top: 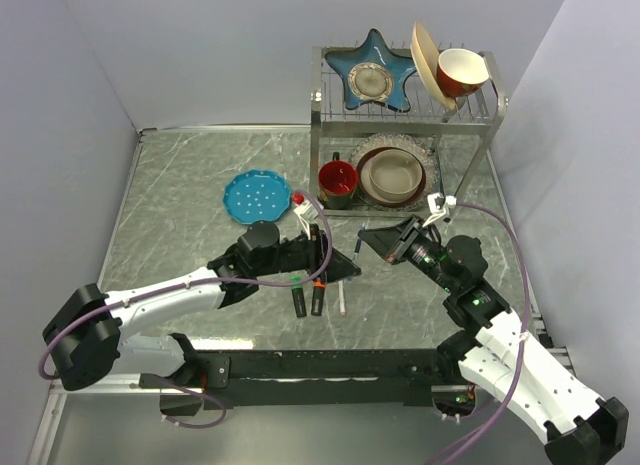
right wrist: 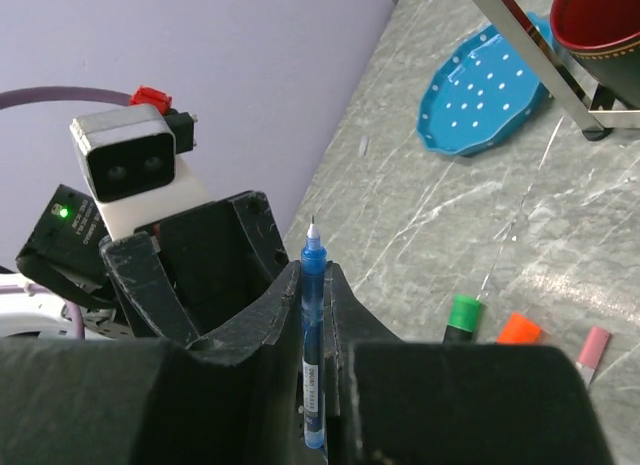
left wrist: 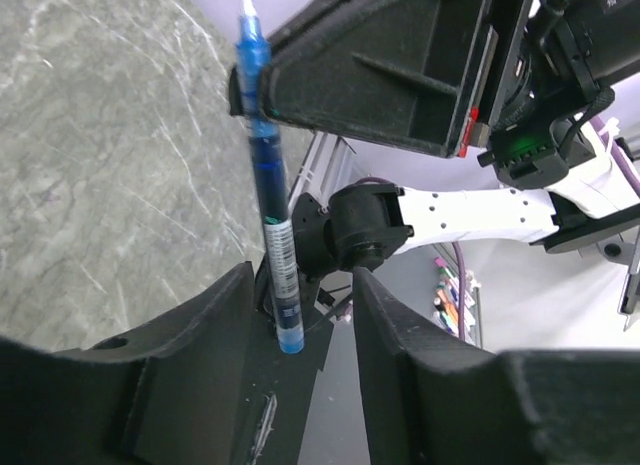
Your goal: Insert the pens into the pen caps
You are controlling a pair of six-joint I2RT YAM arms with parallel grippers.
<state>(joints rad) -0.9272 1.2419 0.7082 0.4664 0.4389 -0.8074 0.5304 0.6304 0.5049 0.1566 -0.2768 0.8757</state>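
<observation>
My right gripper (right wrist: 314, 273) is shut on the thin blue pen (right wrist: 313, 345), whose bare tip points up past the fingertips. In the top view the right gripper (top: 373, 241) faces my left gripper (top: 343, 269) above the table's middle. In the left wrist view the blue pen (left wrist: 268, 185) runs from the right gripper down between the left gripper's (left wrist: 303, 282) open jaws, close to one finger (left wrist: 215, 315). Two black markers (top: 308, 299) with a green end (right wrist: 463, 314) and an orange end (right wrist: 518, 329) lie on the table. A thin white pen (top: 342, 301) with a pink end (right wrist: 593, 346) lies beside them. No blue cap shows.
A blue dotted plate (top: 257, 196) lies behind the left gripper. A metal dish rack (top: 318, 120) at the back holds a star dish, a plate and a red bowl, with a red cup (top: 338, 180) and stacked bowls (top: 392, 175) beneath it. Grey walls close in both sides.
</observation>
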